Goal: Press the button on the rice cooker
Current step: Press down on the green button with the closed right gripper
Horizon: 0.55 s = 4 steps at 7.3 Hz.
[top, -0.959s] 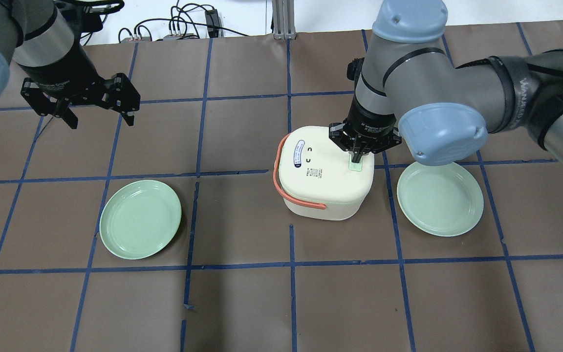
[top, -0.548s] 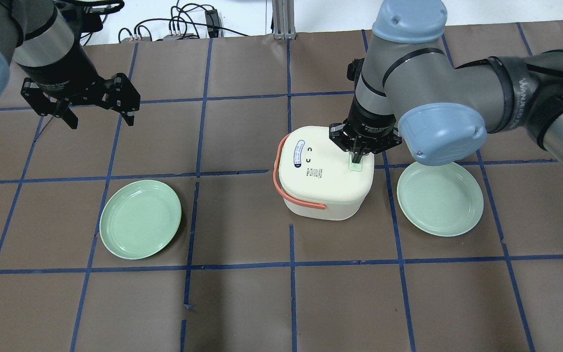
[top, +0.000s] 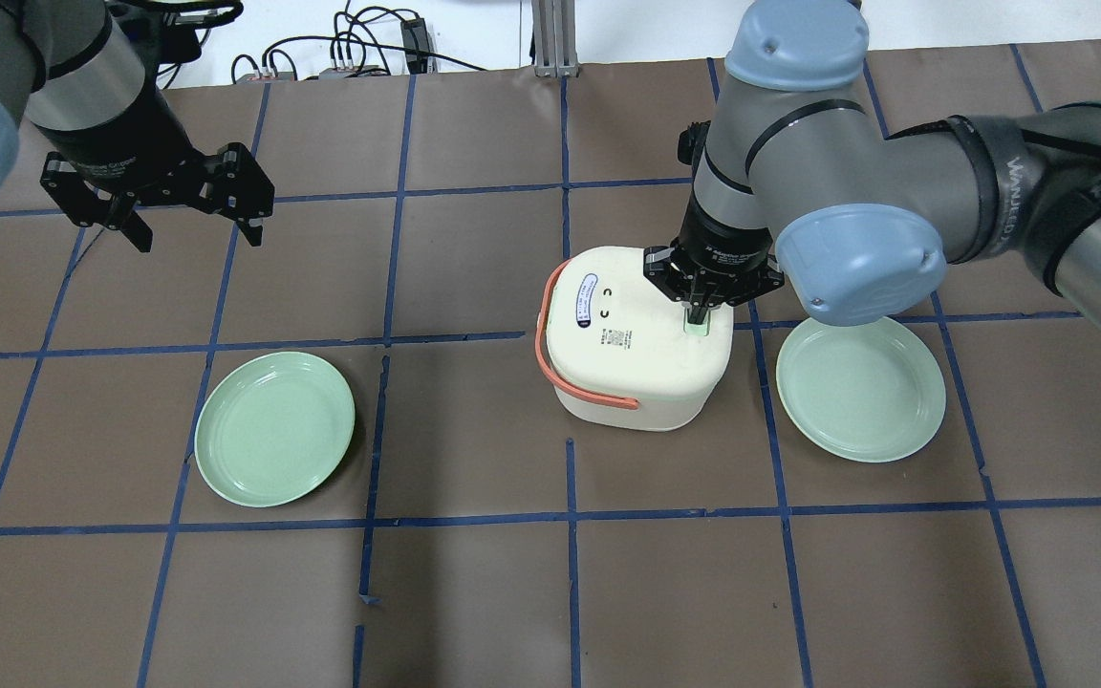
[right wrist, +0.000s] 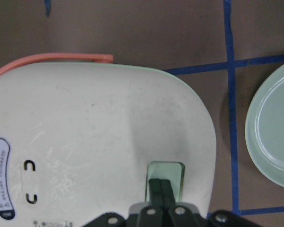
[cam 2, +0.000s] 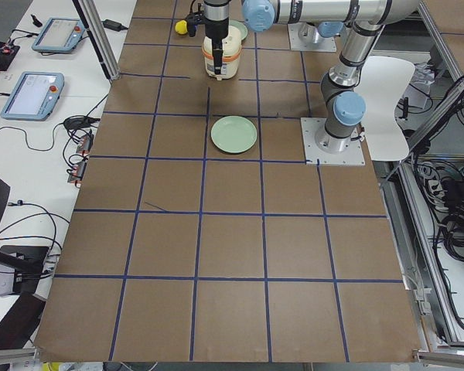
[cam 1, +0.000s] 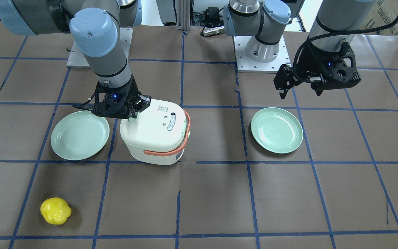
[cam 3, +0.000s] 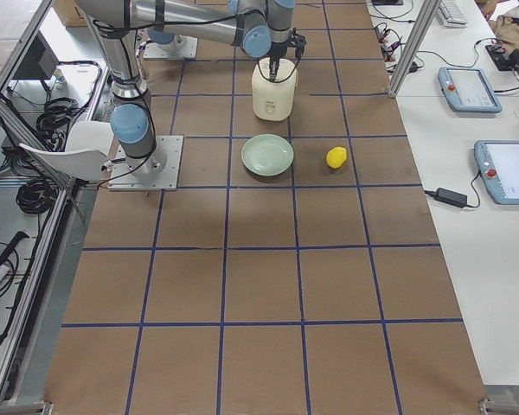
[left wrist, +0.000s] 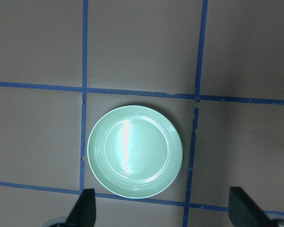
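A cream rice cooker with an orange handle sits mid-table; it also shows in the front view. Its pale green button is on the lid's right edge. My right gripper is shut, fingertips together and pressed down on the button; the wrist view shows the closed fingers on the green button. My left gripper is open and empty, hovering far left above the table; its fingertips frame a green plate.
Two green plates lie on the table, one at the left and one just right of the cooker. A yellow pepper-like object sits near the operators' edge. Cables lie beyond the table's far edge.
My right gripper has shifted slightly lower onto the button, which now shows less green. The cooker and left arm have not moved.
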### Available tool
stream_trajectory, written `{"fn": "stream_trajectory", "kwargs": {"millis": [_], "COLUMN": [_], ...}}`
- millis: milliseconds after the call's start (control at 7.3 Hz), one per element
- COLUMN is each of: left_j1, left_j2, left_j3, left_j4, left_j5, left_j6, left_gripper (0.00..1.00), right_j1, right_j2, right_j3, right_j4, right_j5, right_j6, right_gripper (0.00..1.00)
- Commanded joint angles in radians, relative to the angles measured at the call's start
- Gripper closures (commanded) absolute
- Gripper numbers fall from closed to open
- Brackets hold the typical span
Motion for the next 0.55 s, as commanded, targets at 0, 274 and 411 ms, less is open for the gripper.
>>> {"fn": "stream_trajectory", "kwargs": {"millis": [0, 274, 411], "left_j1": [0.000, 0.000, 0.000], "left_j2": [0.000, 0.000, 0.000], "left_j3": [0.002, 0.000, 0.000], "left_j4": [0.000, 0.000, 0.000], "left_j5": [0.000, 0.000, 0.000], "left_j6": [0.000, 0.000, 0.000], "left_gripper": [0.00, 0.00, 0.00], "right_j1": [0.000, 0.000, 0.002], "right_j2": [0.001, -0.011, -0.016], "right_j3": [0.004, -0.013, -0.046], "right_j4": [0.000, 0.000, 0.014], "right_j5": [0.002, 0.008, 0.008], "right_j6": [0.001, 0.006, 0.004], "right_gripper": [0.96, 0.94, 0.91]}}
